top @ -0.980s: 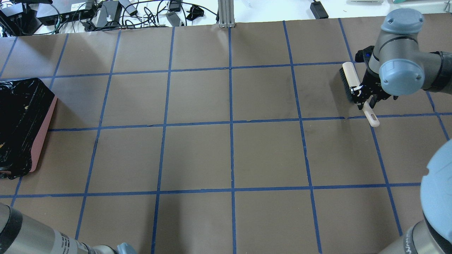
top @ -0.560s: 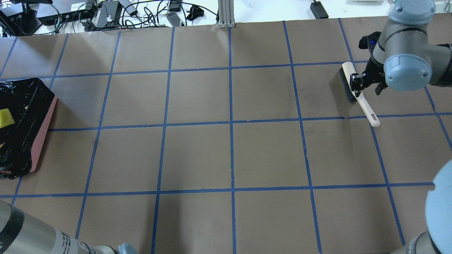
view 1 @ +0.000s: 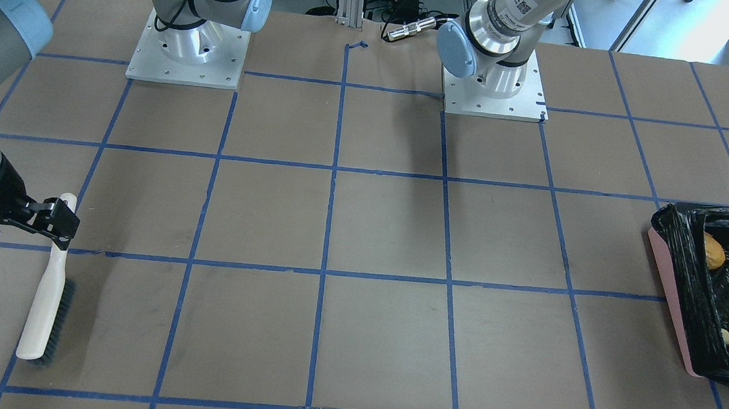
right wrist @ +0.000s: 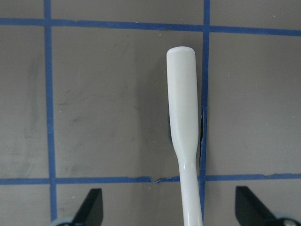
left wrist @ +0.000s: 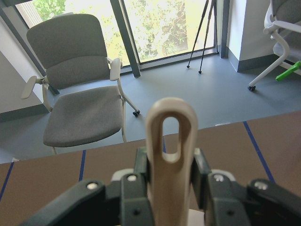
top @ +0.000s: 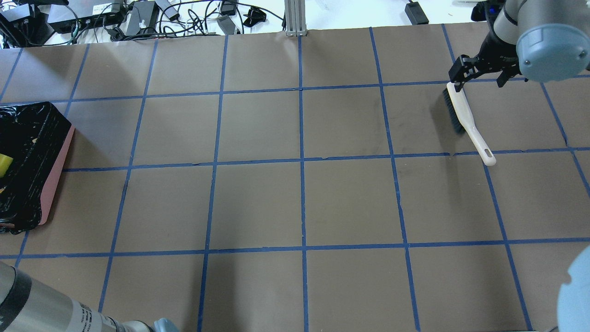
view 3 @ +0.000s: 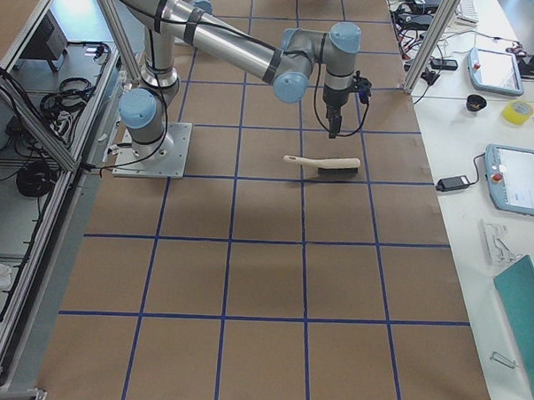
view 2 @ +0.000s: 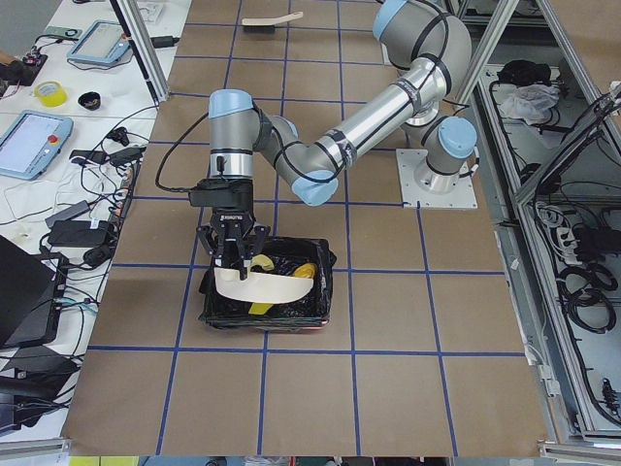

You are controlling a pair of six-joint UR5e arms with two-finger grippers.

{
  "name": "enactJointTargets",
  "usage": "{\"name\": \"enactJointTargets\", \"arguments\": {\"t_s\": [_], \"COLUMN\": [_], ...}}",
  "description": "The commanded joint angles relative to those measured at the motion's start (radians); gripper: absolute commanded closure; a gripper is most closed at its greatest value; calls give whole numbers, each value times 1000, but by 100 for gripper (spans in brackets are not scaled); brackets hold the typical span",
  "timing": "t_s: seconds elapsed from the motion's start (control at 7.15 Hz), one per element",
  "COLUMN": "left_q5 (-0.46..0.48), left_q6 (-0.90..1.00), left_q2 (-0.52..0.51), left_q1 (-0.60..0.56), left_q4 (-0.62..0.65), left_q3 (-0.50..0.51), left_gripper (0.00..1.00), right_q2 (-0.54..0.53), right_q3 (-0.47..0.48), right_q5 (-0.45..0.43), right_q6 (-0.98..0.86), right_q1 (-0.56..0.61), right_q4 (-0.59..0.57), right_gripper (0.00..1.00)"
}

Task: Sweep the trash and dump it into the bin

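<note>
Overhead: at upper right the right gripper (top: pixel 480 74) hangs with jaws spread and empty above the brush (top: pixel 463 117), which lies flat on the table (top: pixel 299 207). At the left edge, the bin (top: pixel 55 170) shows one yellow bit of the trash (top: pixel 4 163).

Front-facing: all three bits rest on the black liner (view 1: pixel 681 268) at the right edge.

Exterior left: the left gripper (view 2: pixel 233 243) holds the dustpan (view 2: pixel 262 286) tipped over the bin.

Left wrist: its fingers (left wrist: pixel 136 188) are clamped on the pan's looped handle.

Right wrist: the fingers stand wide of the brush, touching nothing.

The bits look light and loose, likely to slide. They are better carried by the stiff pan handle than pinched.
</note>
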Motion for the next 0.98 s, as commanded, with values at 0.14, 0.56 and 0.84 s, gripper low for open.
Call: {"name": "enactJointTargets", "arguments": {"t_s": [0.14, 0.56, 0.84], "left_q5": [-251, -476, -558], "left_q6": [-63, -305, -499], "left_q2": [-11, -37, -36], "left_q1": [24, 22, -1], "left_q4": [-271, -420, -539], "left_q3": [152, 180, 182], "left_gripper": [100, 100, 100], "right_q2": [-91, -94, -113], "right_q3": [-19, -21, -21], "right_q5": [4, 5, 5], "right_q6": [72, 74, 149], "right_q1": [87, 110, 157], "right_q4": [118, 116, 145], "right_gripper": [0, 0, 0]}}
